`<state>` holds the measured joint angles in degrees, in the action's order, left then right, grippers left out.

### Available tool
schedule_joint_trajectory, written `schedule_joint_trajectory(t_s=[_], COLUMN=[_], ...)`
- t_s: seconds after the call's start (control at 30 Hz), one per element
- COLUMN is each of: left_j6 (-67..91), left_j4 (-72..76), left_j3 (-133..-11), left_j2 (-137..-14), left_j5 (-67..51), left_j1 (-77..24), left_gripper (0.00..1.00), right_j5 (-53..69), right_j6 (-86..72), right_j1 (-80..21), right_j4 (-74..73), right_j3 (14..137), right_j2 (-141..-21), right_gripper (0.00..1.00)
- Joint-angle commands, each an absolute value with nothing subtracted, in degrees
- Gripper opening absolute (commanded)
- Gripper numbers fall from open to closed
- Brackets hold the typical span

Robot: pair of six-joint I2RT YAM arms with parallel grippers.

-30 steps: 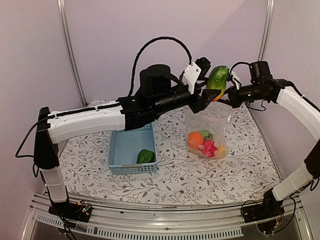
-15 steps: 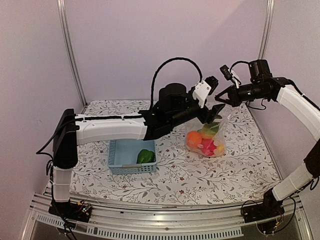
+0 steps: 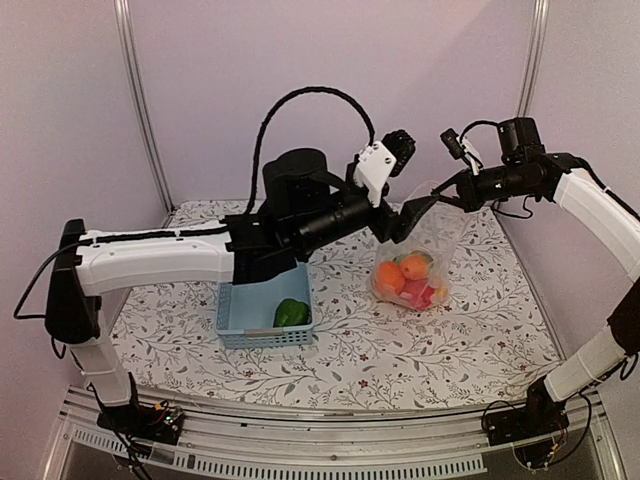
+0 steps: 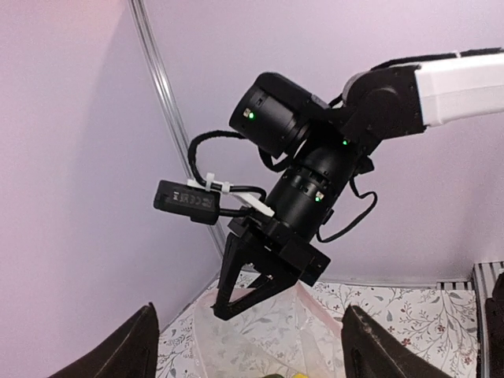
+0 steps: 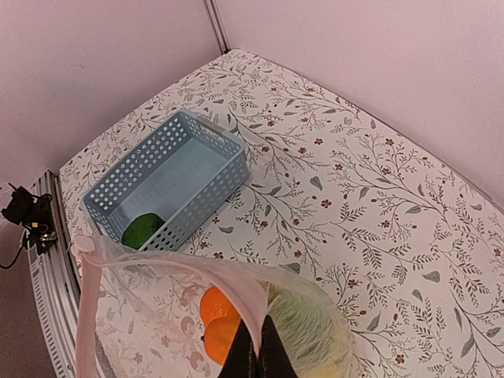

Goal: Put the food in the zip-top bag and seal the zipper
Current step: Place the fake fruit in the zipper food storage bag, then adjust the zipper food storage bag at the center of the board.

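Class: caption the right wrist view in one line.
Right gripper pinches the zip-top bag rim; beyond, a basket holds one green food.

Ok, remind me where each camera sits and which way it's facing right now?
Top external: fixed above and behind the arm bases, looking down across the table; both arms show, left gripper and right gripper at the zip-top bag.
Left wrist: held high, facing roughly level at the right arm; its own open fingers frame the bottom corners.
Right wrist: looks steeply down past its own shut fingertips onto the bag and the basket.
Shared: top and right-wrist views both show the basket holding a green piece.
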<state>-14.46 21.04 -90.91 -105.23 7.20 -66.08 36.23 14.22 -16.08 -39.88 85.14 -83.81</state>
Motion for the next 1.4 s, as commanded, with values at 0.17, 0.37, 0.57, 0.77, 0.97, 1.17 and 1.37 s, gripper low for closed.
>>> schedule_joint_trajectory(t_s=[0.17, 0.37, 0.57, 0.77, 0.97, 1.17, 1.37], left_j6=[-12.21, -5.41, -1.75, -0.54, -0.17, -1.31, -3.55], left_j4=[18.36, 26.78, 38.12, 43.81, 43.00, 42.69, 40.65], left_j3=[-67.17, -62.03, -62.96, -68.66, -74.06, -74.01, -75.07], left_j2=[-91.61, -96.39, -103.61, -110.09, -113.88, -112.00, -110.42], left_j5=[4.81, 3.37, -3.34, -11.52, -14.62, -10.97, -7.80], left_j1=[-64.39, -59.87, -57.20, -55.72, -55.08, -54.82, -54.76], left_gripper=[0.77, 0.70, 0.60, 0.50, 0.21, 0.00, 0.00], right_j5=[33.38, 32.87, 33.55, 32.37, 30.23, 21.36, 17.67], right_j6=[15.45, 15.52, 16.35, 16.56, 17.63, 21.58, 22.98], right_j1=[-16.24, -16.24, -16.22, -16.24, -16.22, -16.09, -16.13], right_j4=[-40.23, -41.42, -43.71, -45.02, -48.60, -54.19, -56.30], right_j3=[84.77, 85.34, 86.06, 85.69, 87.26, 87.43, 86.42], right_j2=[-81.32, -81.81, -82.32, -82.66, -82.98, -81.51, -80.42], right_gripper=[0.00, 0.00, 0.00, 0.00, 0.11, 0.32, 0.22])
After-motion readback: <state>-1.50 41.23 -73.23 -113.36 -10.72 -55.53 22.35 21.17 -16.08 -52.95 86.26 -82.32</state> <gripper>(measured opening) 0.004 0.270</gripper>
